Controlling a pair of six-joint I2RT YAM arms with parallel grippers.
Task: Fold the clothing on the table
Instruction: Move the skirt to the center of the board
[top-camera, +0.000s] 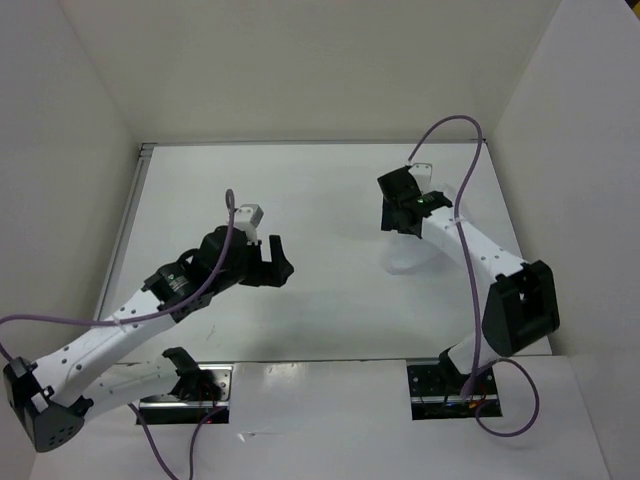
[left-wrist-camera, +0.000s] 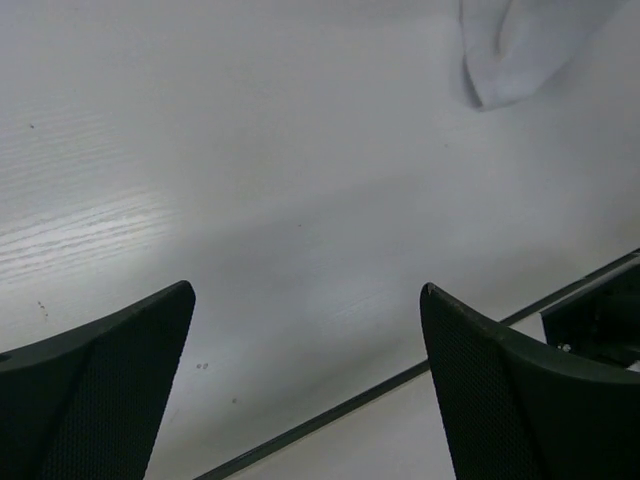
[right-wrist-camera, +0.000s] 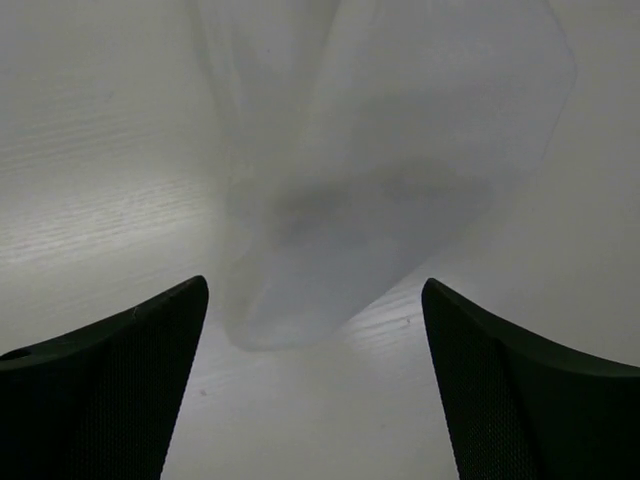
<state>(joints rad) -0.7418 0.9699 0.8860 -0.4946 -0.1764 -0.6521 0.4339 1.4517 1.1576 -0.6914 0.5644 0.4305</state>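
Observation:
The clothing (right-wrist-camera: 390, 170) is a thin white garment (top-camera: 405, 262) lying bunched on the white table (top-camera: 300, 200), faint in the top view under the right arm. My right gripper (right-wrist-camera: 315, 285) is open well above its near end, which lies below the two dark fingers; nothing is gripped. In the top view this gripper (top-camera: 398, 218) points down at the table's right half. My left gripper (top-camera: 272, 262) hovers open over bare table left of the middle. Its wrist view shows wide-apart fingers (left-wrist-camera: 305, 290) and a corner of the clothing (left-wrist-camera: 520, 50) far off at the upper right.
White upright walls close in the table on the left, back and right. A dark seam (left-wrist-camera: 400, 375) marks the table's near edge. Both arm bases sit on black plates (top-camera: 185, 395) (top-camera: 455, 390) at the front, with purple cables (top-camera: 450, 130) looping off the arms.

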